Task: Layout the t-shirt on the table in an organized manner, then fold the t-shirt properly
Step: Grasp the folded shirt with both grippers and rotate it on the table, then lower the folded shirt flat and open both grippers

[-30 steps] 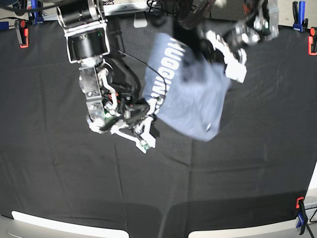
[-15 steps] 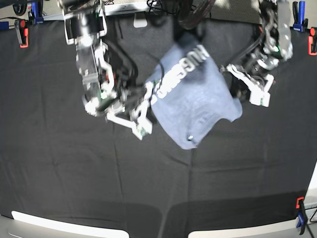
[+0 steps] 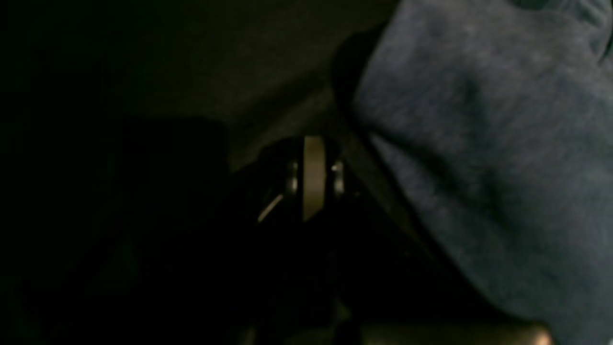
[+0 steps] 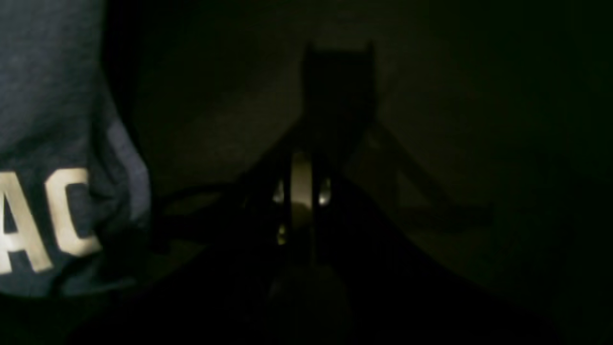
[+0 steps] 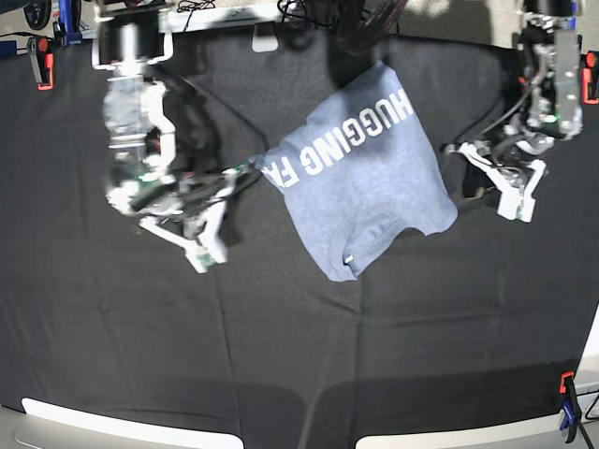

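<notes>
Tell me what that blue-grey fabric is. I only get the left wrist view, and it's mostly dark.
Observer: It's a t-shirt lying skewed on the table, not fully spread. The base view shows it whole.
Operator: Anything printed on it?
Observer: Yes, white block lettering that includes "HUGGING".
Operator: Is a hand holding it?
Observer: No. The left hand and right hand are both shut, one on each side of the shirt and clear of the cloth.
</notes>
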Motion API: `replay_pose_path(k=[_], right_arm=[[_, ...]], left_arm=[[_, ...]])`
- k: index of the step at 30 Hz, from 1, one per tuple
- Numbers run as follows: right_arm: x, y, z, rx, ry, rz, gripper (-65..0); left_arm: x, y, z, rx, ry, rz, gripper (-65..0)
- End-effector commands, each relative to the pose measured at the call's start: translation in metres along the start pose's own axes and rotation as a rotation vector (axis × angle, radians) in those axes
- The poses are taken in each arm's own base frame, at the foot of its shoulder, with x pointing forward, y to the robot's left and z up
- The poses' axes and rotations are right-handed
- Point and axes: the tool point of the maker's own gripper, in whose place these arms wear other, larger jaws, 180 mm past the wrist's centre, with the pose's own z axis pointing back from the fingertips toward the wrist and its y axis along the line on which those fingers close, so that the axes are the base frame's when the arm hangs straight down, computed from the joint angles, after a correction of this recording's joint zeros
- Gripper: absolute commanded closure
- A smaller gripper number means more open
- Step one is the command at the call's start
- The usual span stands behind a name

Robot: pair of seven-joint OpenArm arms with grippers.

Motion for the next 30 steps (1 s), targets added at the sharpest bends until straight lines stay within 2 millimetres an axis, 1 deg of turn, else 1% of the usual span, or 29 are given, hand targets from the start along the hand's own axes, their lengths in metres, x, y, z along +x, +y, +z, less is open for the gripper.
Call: replay_pose_path(k=[1,4,7,10,12,14,16,18,24,27,30], right_arm=[[0.017,-0.006,0.005,-0.005,-0.059,0.003,0.0],[0.018,-0.007,0.006,-0.007,-0.065,0.005,0.0],[0.025,0.002,0.007,0.046,-0.105,-0.027,0.0],[0.029,0.018,0.007,0.116,-0.119,-0.007,0.0],[0.029,0.033,0.006,0.17,-0.124,0.0,0.0],[0.028,0.046,0.005,0.211,-0.126,-0.004,0.0],[0.021,0.055,0.002,0.223,-0.109,-0.011,0.0],[0.012,0.06,0.002,0.234,-0.095,-0.021,0.0],[-0.023,0.079,0.001,0.274,-0.037,-0.048,0.0],[-0.036,0.088,0.003,0.286,-0.028,-0.062,0.0],[-0.039,0.097,0.011,0.296,-0.04,-0.063,0.0]], left_arm=[[0.01,-0.005,0.005,-0.018,-0.036,-0.008,0.0],[-0.005,-0.017,0.017,-0.033,-0.019,-0.012,0.0],[-0.025,-0.037,0.033,-0.057,0.001,-0.001,0.0],[-0.038,-0.061,0.048,-0.086,0.004,0.026,0.0],[-0.043,-0.077,0.055,-0.103,-0.007,0.058,0.0],[-0.045,-0.091,0.056,-0.127,-0.03,0.094,0.0],[-0.046,-0.099,0.053,-0.132,-0.039,0.123,0.0],[-0.04,-0.102,0.05,-0.125,-0.066,0.123,0.0],[-0.016,-0.097,0.037,-0.121,-0.126,0.103,0.0],[-0.016,-0.087,0.024,-0.095,-0.117,0.095,0.0],[-0.021,-0.079,0.008,-0.087,-0.105,0.12,0.0]])
